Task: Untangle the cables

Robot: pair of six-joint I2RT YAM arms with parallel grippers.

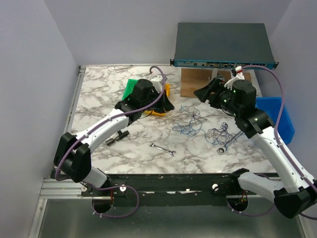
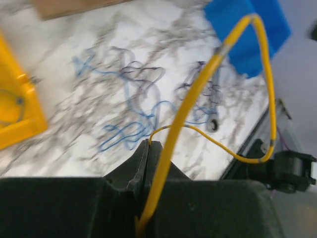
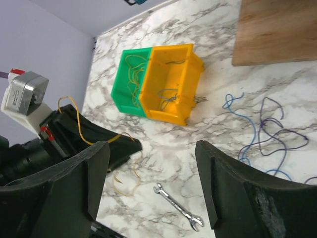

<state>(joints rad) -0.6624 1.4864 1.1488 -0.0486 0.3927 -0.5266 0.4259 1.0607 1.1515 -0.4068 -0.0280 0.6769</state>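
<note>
- The left tool (image 2: pixel 147 145) is clamped together on a yellow cable (image 2: pixel 197 91), toward the table's (image 1: pixel 99 94) far edge.
- The blue cables (image 1: pixel 190 124) lie loose mid-table, probably tangled; the view is blurred.
- The right tool (image 3: pixel 153 168) stands apart, empty, toward the far edge.

Sprawling flat as the cables (image 1: pixel 193 123), thin blue and dark purple threads in loose overlapping loops, just right of the centre of the surface (image 1: pixel 129 144), with a smaller dark clump (image 1: pixel 218 133) lying nearer the right edge. Arching up in a tall loop as one yellow wire (image 2: pixel 198 89), being pinched in the left gripper (image 2: pixel 148 146) left of centre.
</note>
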